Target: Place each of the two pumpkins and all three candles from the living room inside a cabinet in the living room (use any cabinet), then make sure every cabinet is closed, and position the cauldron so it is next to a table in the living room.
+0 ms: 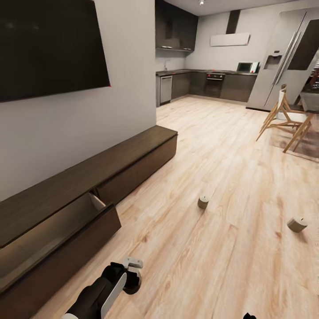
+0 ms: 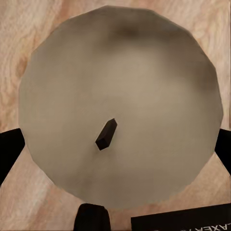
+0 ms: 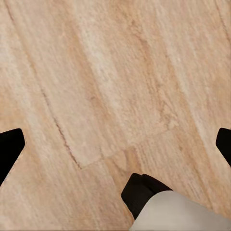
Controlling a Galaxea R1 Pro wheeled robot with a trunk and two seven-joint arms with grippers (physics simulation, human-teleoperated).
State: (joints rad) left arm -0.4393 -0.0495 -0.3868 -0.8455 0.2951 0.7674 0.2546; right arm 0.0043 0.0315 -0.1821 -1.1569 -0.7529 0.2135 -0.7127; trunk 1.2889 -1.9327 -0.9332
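My left tool hangs right over a candle, looking straight down onto its round tan top and short dark wick; the two dark fingertips stand wide apart on either side of it, and I cannot tell whether they touch its sides. In the head view my left arm reaches down toward the wooden floor just in front of the cabinet, whose near drawer is pulled out and open, its inside showing nothing that I can make out. Two more candles sit on the floor farther out: one upright near the middle of the room, the other tilted, off to the right. My right tool points down at bare floorboards, its fingertips spread apart with nothing between them. Beyond the cabinet, the wall carries a dark television, and the kitchen with a refrigerator and wooden chairs lies at the far end.
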